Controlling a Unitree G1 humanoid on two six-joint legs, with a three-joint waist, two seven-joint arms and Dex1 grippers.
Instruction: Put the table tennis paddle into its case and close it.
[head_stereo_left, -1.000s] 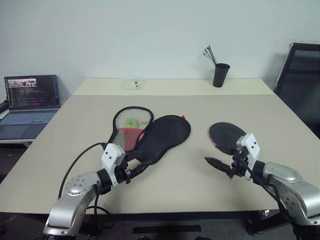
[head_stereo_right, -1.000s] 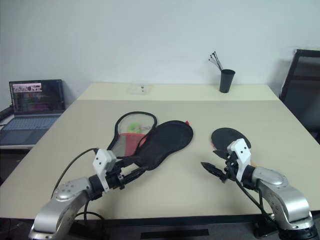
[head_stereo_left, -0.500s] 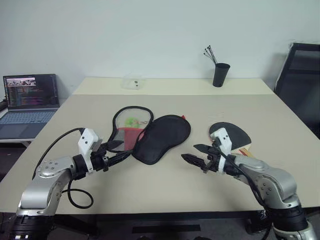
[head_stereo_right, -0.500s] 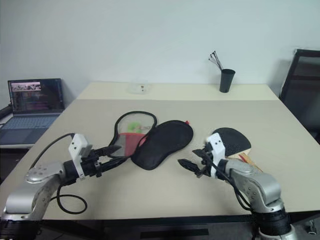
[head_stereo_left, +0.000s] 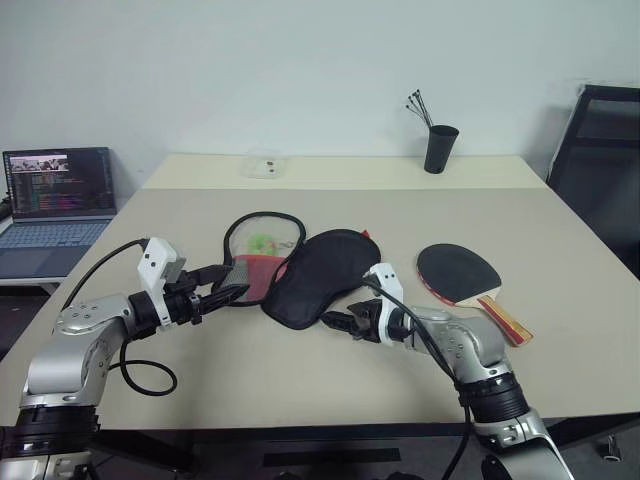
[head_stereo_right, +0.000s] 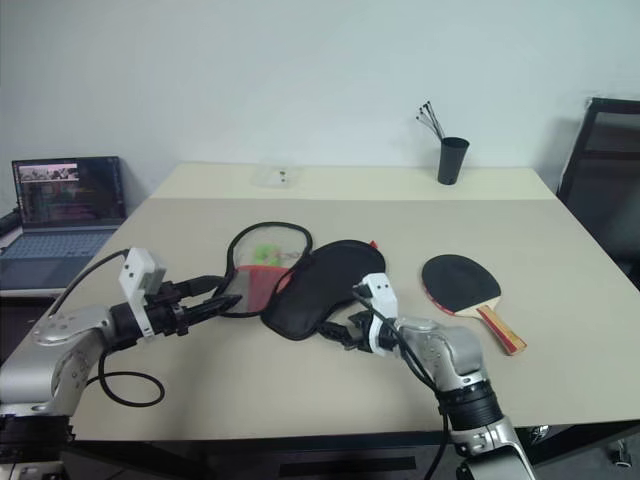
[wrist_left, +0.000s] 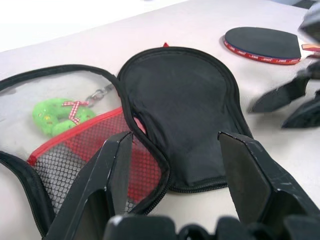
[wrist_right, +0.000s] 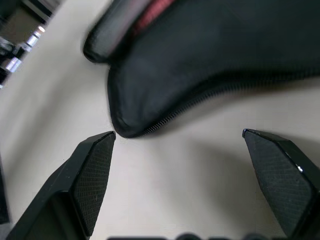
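Nothing is packed yet: the black-faced, red-edged wooden-handled table tennis paddle (head_stereo_left: 462, 276) lies at three o'clock of the unzipped black-and-red fabric case (head_stereo_left: 300, 270), while the left gripper (head_stereo_left: 224, 284) and right gripper (head_stereo_left: 340, 322) both hang open and empty.

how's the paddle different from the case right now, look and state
The table tennis paddle is one rigid flat piece with a black round face, red edge and wooden handle; the case is soft fabric, unzipped and spread in two halves, one mesh and red. The paddle lies alone, off to the right; the case lies mid-table between the left gripper and right gripper, both with open fingers. Both are paddle-shaped, mostly black, flat on the table.
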